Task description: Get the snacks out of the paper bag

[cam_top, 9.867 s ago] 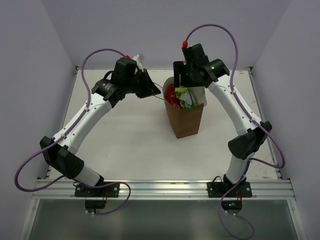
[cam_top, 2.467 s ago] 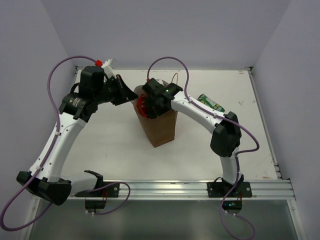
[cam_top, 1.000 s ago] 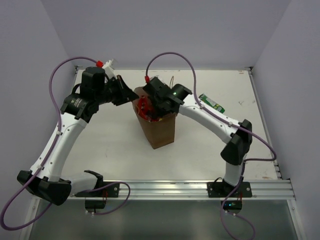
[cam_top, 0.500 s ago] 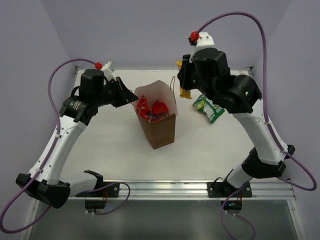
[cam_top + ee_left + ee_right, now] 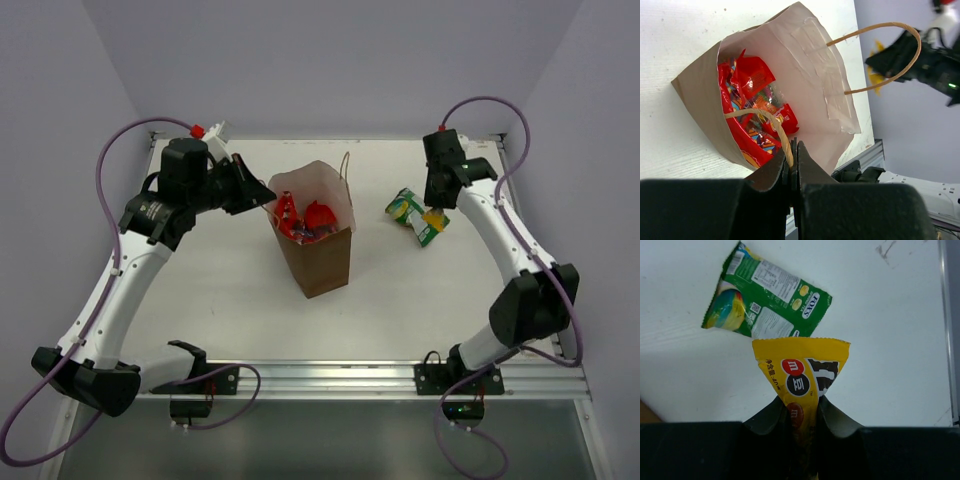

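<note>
- Yellow packet [image 5: 800,371]: clamped around its middle in my right end effector [image 5: 800,407]. It points straight out from the fingers, wide end leading, low over the table [image 5: 240,290]. I cannot tell whether it touches the surface.
- Green packet [image 5: 771,302]: lies flat on the table just beyond the yellow one. Its long axis runs slantwise across the wrist view. The two edges overlap in that view, so I cannot confirm contact.
- Paper bag [image 5: 322,262]: upright at mid-table, mouth open, well apart from the right end effector and on that arm's left.
- Red packets [image 5: 747,75]: inside the bag, crowded on the left arm's side, not yet taken out.
- Left end effector [image 5: 792,150]: clenched on the bag's handle [image 5: 781,134] at the rim, steadying the bag.
- Judgement: the set-down is the step in hand. The yellow packet needs only to be let go beside the green one. The right arm, being the free one, must then cross leftward to the bag mouth.
</note>
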Controlling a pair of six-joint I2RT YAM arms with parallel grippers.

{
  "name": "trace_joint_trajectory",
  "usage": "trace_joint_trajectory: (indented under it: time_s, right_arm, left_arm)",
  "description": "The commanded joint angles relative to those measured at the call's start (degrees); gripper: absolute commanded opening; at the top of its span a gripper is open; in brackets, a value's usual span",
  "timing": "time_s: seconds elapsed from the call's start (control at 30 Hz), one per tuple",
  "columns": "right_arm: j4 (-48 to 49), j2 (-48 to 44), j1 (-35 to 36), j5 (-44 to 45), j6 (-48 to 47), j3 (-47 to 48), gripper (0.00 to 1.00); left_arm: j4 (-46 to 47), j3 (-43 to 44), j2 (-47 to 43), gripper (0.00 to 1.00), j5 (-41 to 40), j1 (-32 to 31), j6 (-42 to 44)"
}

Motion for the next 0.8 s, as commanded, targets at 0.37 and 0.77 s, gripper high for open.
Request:
trace_joint_trajectory:
  time_s: [0.37, 0.77]
  right_arm:
    - [8.66, 22.52, -7.8, -6.26, 2.82, 1.87, 0.22]
    - [6.46, 15.27, -6.14, -6.17, 2.73, 1.71, 0.74]
  left_arm:
    - [-0.1, 0.02, -0.33, 0.02, 1.52, -0.14, 0.74]
    - [-2.82, 3.01, -0.33, 0.02, 1.35, -0.14, 0.74]
